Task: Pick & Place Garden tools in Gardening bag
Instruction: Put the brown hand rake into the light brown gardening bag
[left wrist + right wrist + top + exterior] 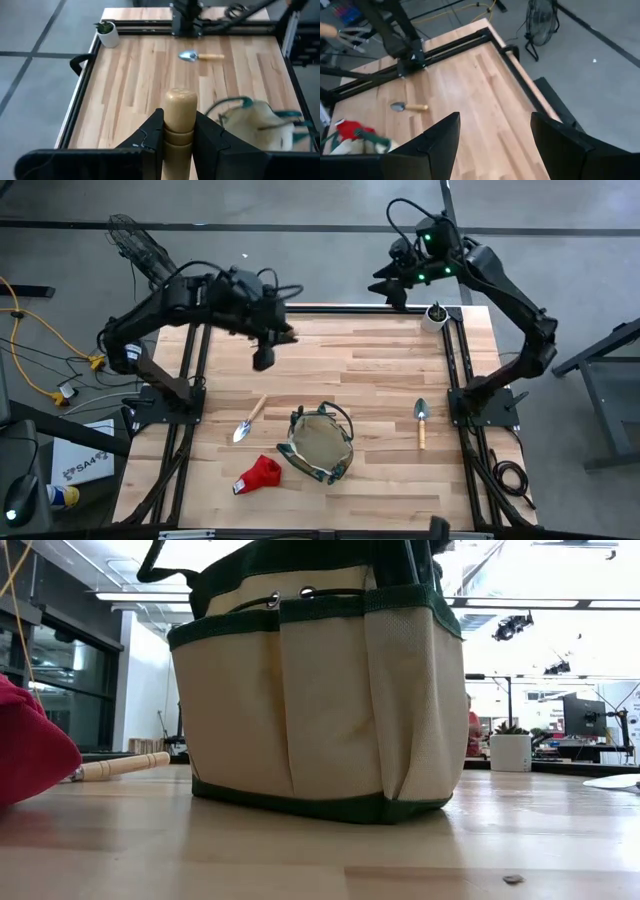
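Left gripper (180, 137) hangs above the counter (380, 355), upper left of centre in the high view. Jaws pinching a rounded wooden handle (180, 117) that stands up between the two dark fingers (150, 137); the working end of this tool is hidden below, so which tool it is cannot be told.

Right gripper (492, 140) sits off the counter's upper right corner in the high view, raised, holding nothing. Jaws part open.

Gardening bag (320, 445): tan with dark green trim, upright at lower centre of the high view, mouth open. Fills the middle of the low view, outer pockets facing the camera.

Left trowel (248, 420) lies flat on the counter just to the upper left of the bag, blade toward the lower left, not touching it.

Right trowel (421, 422) lies flat to the right of the bag, well apart, near the right rail, blade toward the top of the frame.

Red glove (259, 475) lies at lower left of the bag, near it; contact cannot be told.

White pot with a green plant (434, 316) at the counter's upper right corner.
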